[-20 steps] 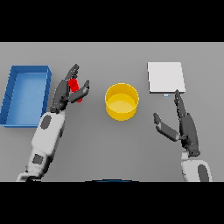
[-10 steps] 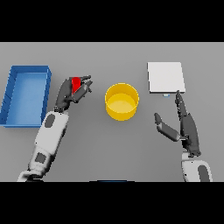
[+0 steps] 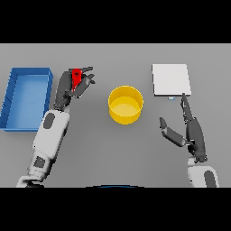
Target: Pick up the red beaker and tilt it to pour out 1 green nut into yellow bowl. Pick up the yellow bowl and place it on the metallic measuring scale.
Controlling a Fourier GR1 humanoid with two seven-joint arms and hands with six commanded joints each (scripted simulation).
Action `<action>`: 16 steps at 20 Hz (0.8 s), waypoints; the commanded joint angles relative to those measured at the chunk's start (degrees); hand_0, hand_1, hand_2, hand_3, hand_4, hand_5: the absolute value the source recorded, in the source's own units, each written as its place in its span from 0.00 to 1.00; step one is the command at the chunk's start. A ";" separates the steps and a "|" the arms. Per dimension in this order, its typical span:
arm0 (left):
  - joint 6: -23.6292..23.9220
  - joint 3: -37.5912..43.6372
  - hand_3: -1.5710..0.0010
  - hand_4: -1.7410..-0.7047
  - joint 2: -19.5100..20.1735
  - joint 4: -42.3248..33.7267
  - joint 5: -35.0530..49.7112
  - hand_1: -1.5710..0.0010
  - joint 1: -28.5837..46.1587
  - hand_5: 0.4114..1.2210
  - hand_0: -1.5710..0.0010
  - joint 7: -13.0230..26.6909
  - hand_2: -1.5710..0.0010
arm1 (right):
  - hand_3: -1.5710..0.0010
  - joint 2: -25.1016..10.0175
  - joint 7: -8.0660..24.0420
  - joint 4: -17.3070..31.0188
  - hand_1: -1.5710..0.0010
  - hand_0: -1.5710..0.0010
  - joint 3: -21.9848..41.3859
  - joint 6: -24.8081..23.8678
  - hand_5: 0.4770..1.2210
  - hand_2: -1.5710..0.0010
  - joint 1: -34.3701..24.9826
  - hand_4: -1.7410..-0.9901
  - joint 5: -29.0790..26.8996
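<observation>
Red beaker (image 3: pixel 76 77) held left of upright yellow bowl (image 3: pixel 126 104), square metallic scale (image 3: pixel 170 80) right

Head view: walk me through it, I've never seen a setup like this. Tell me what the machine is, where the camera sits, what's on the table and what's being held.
The camera sits where the robot's head is, looking down at a grey table. The two white and grey arms coming in from below belong to a humanoid robot, and each ends in a dark hand.

The left hand has its fingers curled round a small red beaker. The right hand holds nothing; its fingers are straight, near the table's right side.

On the table lie a blue tray at the far left, a yellow bowl in the middle, and a flat pale square, the measuring scale, at the upper right.
</observation>
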 commanded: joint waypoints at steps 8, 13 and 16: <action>-3.66 -12.10 0.01 0.01 6.52 -5.76 -10.38 0.00 -2.89 0.87 0.00 12.87 0.00 | 1.00 -0.42 0.69 -0.42 1.00 1.00 0.45 -0.34 0.27 1.00 -0.10 0.65 1.43; -3.49 -18.26 0.00 0.00 8.76 -5.13 -16.94 0.00 -5.72 0.88 0.00 18.41 0.00 | 1.00 -0.39 1.88 -1.02 1.00 1.00 0.29 0.11 0.28 1.00 0.30 0.65 0.68; -4.54 -24.42 0.00 0.00 11.13 -3.28 -24.34 0.00 -9.31 0.89 0.00 21.56 0.00 | 1.00 -0.49 2.35 -0.75 1.00 1.00 -0.11 0.45 0.28 1.00 -0.43 0.65 -0.02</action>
